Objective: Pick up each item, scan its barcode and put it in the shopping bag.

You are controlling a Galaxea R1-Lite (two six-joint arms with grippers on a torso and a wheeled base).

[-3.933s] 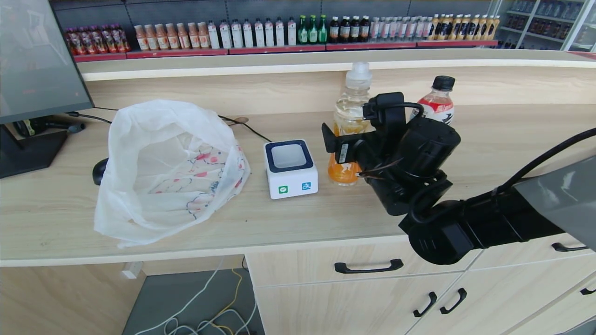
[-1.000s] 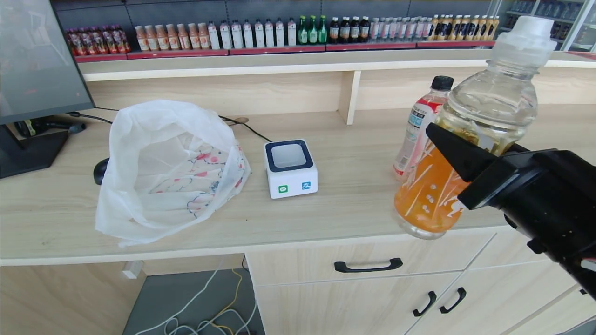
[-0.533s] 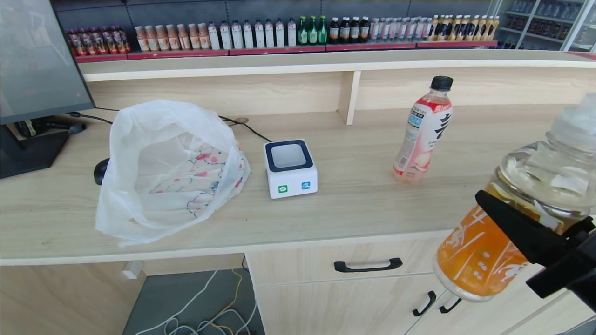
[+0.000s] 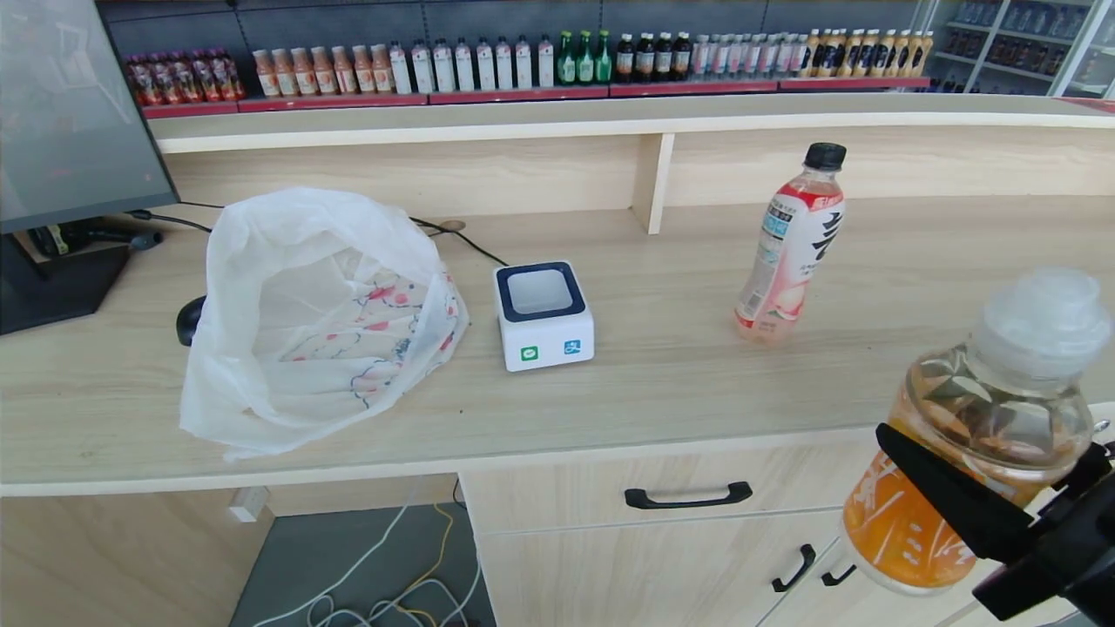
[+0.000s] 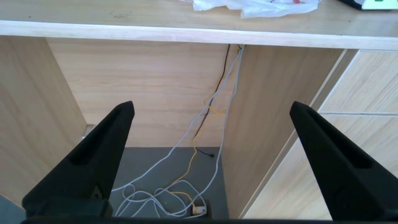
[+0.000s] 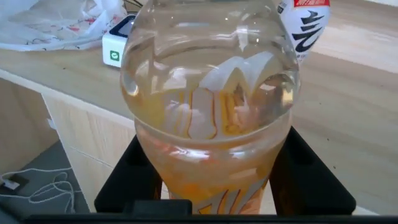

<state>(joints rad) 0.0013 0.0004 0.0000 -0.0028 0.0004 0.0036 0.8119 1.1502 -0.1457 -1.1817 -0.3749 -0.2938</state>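
Observation:
My right gripper (image 4: 1010, 496) is shut on an orange drink bottle (image 4: 967, 435) with a pale cap, held in the air off the counter's front right edge; the bottle (image 6: 208, 106) stands between the jaws in the right wrist view. A pink-labelled bottle (image 4: 788, 248) with a black cap stands upright on the counter. The white scanner box (image 4: 543, 315) sits mid-counter, and the white shopping bag (image 4: 314, 322) lies open to its left. My left gripper (image 5: 208, 155) hangs open below the counter edge, with nothing between its fingers.
A monitor (image 4: 70, 113) on a black stand occupies the counter's far left, with a dark mouse (image 4: 187, 320) beside the bag. A raised wooden ledge (image 4: 610, 131) runs behind the counter. Drawers with black handles (image 4: 688, 498) are below, and cables (image 5: 199, 149) hang under the counter.
My right gripper took the orange bottle off the counter, lifted it and carried it right and towards me, past the front edge. The pink bottle behind it came into sight.

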